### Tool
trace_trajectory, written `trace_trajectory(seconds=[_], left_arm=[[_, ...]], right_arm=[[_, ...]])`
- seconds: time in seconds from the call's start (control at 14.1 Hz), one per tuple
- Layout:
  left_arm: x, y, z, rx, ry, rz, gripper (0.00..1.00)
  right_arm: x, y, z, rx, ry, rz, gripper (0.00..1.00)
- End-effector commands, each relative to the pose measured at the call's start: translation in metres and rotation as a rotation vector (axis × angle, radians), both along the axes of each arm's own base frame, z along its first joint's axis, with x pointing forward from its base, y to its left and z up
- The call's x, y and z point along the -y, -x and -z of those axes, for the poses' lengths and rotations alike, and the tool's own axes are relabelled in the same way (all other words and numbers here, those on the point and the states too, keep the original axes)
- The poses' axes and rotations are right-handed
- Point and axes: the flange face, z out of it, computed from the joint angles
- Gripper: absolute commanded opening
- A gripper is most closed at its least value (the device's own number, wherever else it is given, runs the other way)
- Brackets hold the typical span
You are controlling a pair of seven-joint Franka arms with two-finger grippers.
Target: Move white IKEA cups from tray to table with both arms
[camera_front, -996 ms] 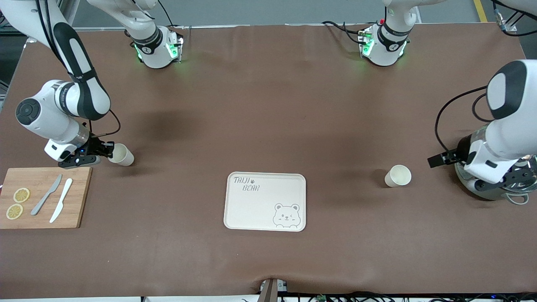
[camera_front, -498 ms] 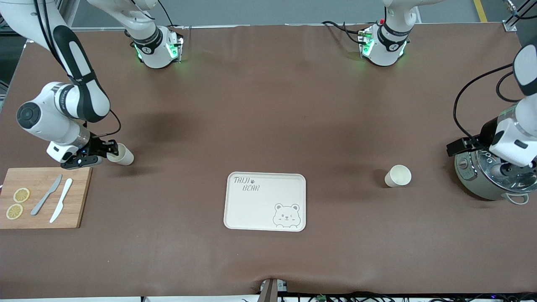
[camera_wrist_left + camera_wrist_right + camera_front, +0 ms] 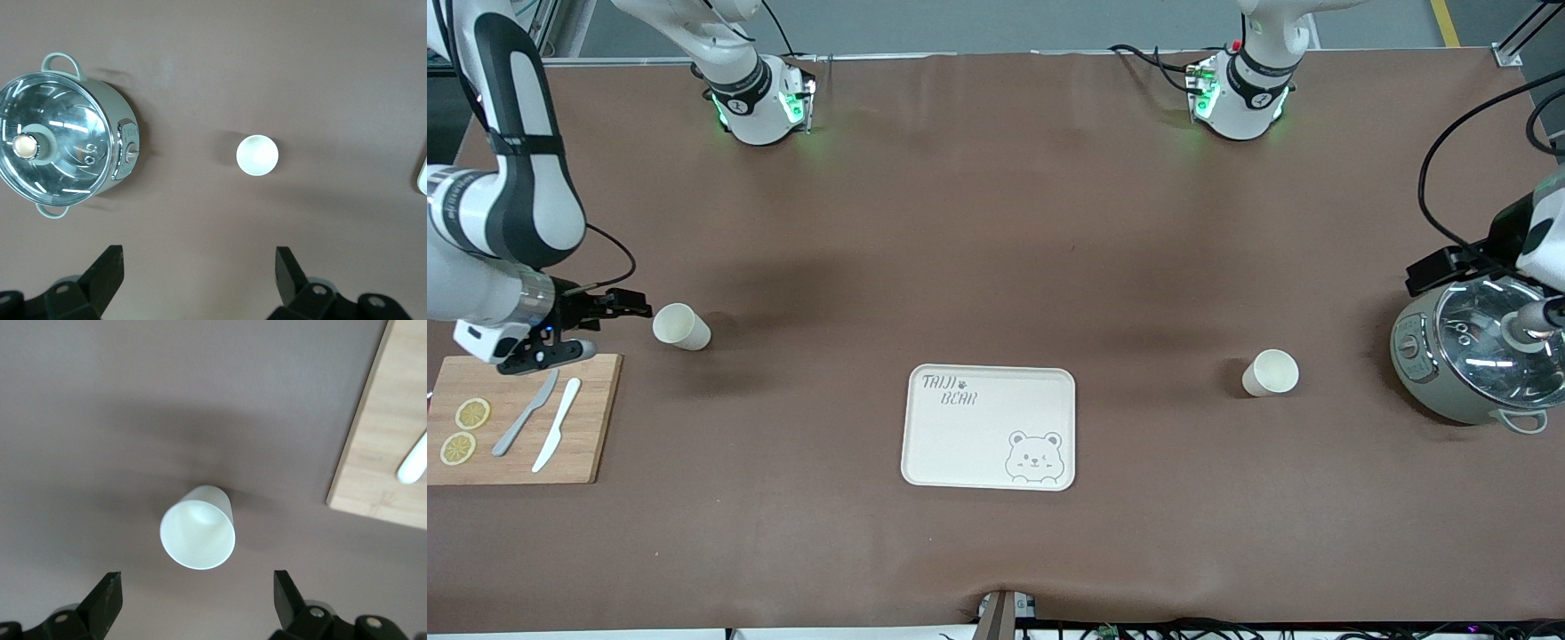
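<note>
The right wrist view showed the right gripper [image 3: 197,603] spread wide and empty, above one white cup [image 3: 198,528] standing upright beside the cutting board [image 3: 387,440]. The left gripper [image 3: 200,277], equally wide and empty, hung high over the table, near the pot [image 3: 63,163]. The other cup [image 3: 1270,372], plain, cream-white and tapered, stood upright between pot and tray [image 3: 989,427], with bare brown tablecloth [image 3: 996,222] around each.

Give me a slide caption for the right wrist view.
Open right gripper above an upright cream-white handleless cup on brown tabletop, bamboo cutting board beside it.
</note>
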Motion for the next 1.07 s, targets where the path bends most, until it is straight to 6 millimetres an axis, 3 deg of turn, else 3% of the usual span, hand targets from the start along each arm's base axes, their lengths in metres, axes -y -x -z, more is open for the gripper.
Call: trace_trajectory(seconds=[0.0, 0.21, 0.36, 0.5, 0.78, 0.93, 1.0], left_arm=[[0.002, 0.007, -0.017, 0.012, -0.022, 0.021, 1.00], [0.004, 0.015, -0.032, 0.038, -0.024, 0.024, 1.00], [0.004, 0.019, -0.039, 0.049, -0.026, 0.035, 1.00], [0.006, 0.025, -0.048, 0.063, -0.024, 0.051, 1.00], [0.009, 0.032, -0.058, 0.076, -0.026, 0.057, 1.00], [0.013, 0.037, -0.056, 0.043, -0.027, 0.062, 1.00], [0.015, 0.037, -0.058, 0.046, -0.028, 0.063, 1.00]], right_arm=[[-0.025, -0.009, -0.045, 0.058, -0.005, -0.046, 1.00], [-0.058, -0.027, -0.124, 0.017, -0.014, -0.081, 1.00], [-0.082, -0.034, -0.156, 0.026, 0.011, -0.008, 1.00], [-0.080, -0.035, -0.176, 0.045, 0.015, 0.001, 1.00], [-0.105, -0.035, -0.211, 0.097, 0.128, -0.060, 1.00], [-0.097, -0.024, -0.224, 0.080, 0.122, 0.019, 1.00], [-0.107, -0.016, -0.238, 0.094, 0.127, 0.107, 1.00]])
